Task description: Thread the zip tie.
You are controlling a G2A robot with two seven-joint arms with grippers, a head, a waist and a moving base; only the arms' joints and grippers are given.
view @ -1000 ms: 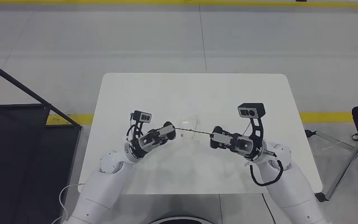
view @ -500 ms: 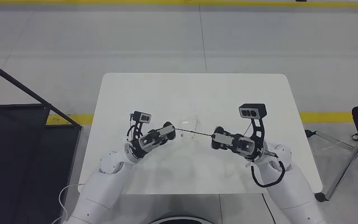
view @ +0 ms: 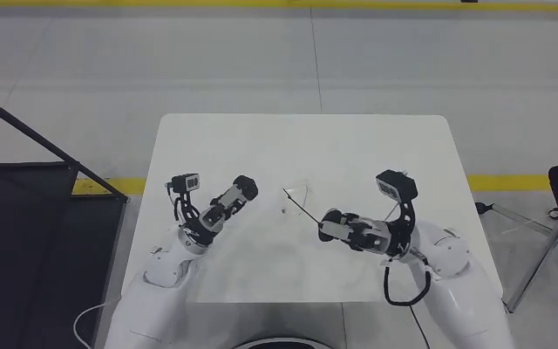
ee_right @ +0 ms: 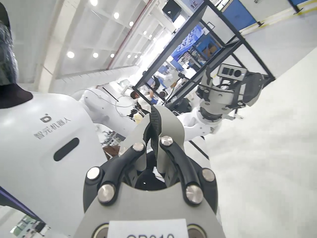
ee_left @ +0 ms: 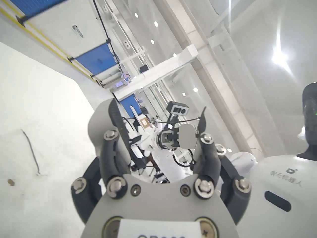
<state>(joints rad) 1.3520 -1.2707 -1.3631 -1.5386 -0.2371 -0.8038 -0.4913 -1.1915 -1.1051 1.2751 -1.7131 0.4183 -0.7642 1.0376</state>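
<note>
One black zip tie (view: 301,206) juts from the clenched right pincer (view: 324,226); the left pincer (view: 247,186) gapes wide.

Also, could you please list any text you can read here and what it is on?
Left wrist label: cut off at the picture edge, unreadable.
Right wrist label: likewise cut off.
Blue poster in the room behind: too small to read.

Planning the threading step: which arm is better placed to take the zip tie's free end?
Left, probably. The left hand is open and empty, facing the thin black plastic zip tie; the right hand is shut on its other end.
</note>
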